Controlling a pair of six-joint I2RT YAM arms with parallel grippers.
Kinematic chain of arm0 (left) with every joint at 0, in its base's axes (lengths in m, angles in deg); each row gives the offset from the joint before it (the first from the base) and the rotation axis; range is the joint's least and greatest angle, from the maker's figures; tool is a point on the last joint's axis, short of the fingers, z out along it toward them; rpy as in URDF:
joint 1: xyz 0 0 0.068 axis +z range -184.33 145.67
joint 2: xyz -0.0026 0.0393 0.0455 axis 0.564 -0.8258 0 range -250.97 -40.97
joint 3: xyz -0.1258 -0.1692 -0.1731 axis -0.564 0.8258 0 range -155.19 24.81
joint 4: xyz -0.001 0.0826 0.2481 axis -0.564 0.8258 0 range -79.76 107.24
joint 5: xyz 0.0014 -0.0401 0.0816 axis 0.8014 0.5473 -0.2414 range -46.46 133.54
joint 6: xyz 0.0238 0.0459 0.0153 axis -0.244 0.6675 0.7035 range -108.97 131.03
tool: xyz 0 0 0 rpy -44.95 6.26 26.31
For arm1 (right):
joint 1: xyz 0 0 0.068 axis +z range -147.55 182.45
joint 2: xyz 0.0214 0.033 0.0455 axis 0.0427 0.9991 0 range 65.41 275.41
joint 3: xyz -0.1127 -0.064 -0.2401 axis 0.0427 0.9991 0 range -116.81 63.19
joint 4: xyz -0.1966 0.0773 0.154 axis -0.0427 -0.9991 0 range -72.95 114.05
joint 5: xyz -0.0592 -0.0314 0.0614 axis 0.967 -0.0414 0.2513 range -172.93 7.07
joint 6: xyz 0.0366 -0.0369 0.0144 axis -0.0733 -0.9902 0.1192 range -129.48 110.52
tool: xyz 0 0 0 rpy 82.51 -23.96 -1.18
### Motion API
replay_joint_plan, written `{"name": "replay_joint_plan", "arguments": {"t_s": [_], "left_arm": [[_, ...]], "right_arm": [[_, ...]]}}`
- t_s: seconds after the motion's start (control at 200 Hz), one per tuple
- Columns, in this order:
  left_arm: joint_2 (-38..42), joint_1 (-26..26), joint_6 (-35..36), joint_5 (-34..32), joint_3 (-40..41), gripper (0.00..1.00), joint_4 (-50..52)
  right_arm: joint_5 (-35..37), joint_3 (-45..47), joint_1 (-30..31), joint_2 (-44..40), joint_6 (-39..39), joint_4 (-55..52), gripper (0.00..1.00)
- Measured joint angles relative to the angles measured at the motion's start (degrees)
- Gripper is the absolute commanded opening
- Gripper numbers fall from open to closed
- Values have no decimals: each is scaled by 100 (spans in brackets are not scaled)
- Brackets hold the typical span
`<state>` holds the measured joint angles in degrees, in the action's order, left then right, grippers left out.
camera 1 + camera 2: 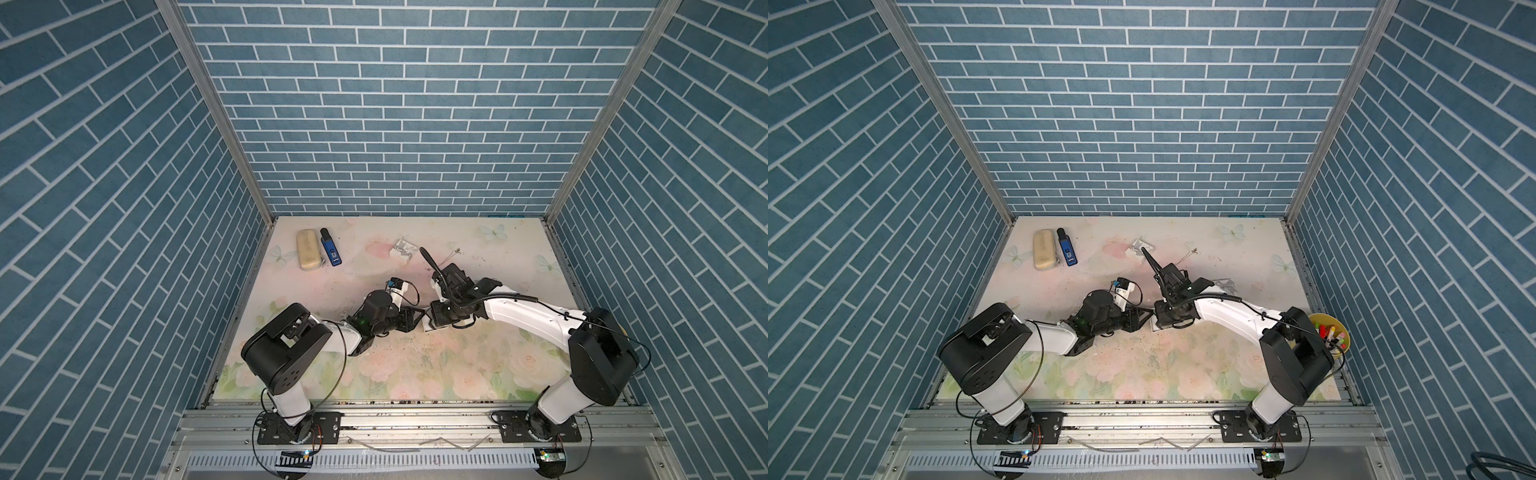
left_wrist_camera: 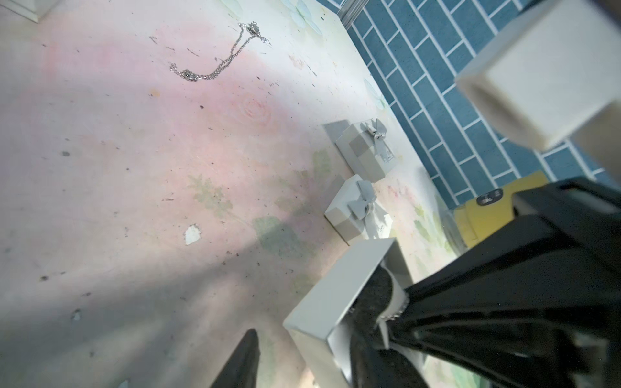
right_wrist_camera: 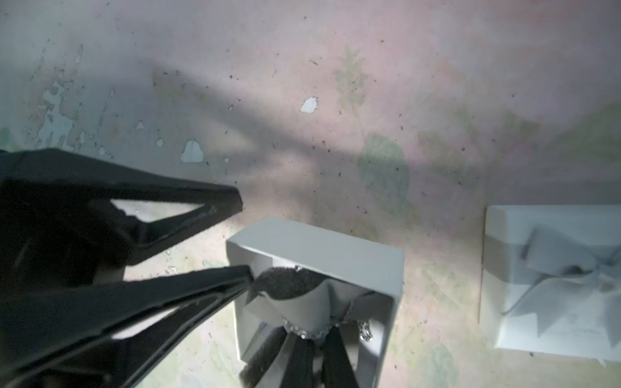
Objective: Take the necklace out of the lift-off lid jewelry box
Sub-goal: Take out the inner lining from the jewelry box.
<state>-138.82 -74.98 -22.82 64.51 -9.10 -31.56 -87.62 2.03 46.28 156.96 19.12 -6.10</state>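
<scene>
The white jewelry box (image 3: 316, 242) is open and tilted up off the table with no lid on it, seen in a top view as a white edge (image 1: 428, 328) under both wrists. Inside it are black foam (image 3: 285, 285) and a white card carrying the silver necklace (image 3: 302, 332). My right gripper (image 3: 312, 336) reaches down into the box and is shut on the necklace and the card's edge. My left gripper (image 2: 307, 336) is open and straddles the box's near wall (image 2: 322, 336), with one finger (image 3: 235, 278) at the inner rim and the other finger (image 2: 245, 356) outside, clear of the wall.
A second silver chain (image 2: 218, 63) lies loose farther back. Two white boxes with grey bows (image 2: 366, 151) (image 2: 353, 208) stand to the right of the open box. At the back are a white patterned box (image 1: 403, 250), a beige case (image 1: 308, 250) and a blue device (image 1: 331, 247). A yellow bowl of markers (image 1: 1329, 328) stands at the right edge.
</scene>
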Motion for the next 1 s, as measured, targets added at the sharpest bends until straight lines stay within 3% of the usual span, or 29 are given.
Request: {"name": "replay_joint_plan", "arguments": {"t_s": [0.415, 0.675, 0.82, 0.885, 1.0], "left_arm": [[-527, -24, -223, 317, -2, 29, -275], [-782, -125, -433, 271, -7, 15, -389], [-417, -162, -400, -111, -107, 11, 348], [-170, -179, -334, -341, -271, 14, 872], [223, -216, -195, -669, -520, 35, 1593]], "right_arm": [[-44, 24, -13, 271, 205, 260, 0], [-280, 50, 52, 232, 273, 614, 0], [-507, 219, 52, 55, 365, 999, 0], [-586, 264, 46, -17, 382, 1145, 0], [-684, 308, -13, -129, 417, 1335, 0]]}}
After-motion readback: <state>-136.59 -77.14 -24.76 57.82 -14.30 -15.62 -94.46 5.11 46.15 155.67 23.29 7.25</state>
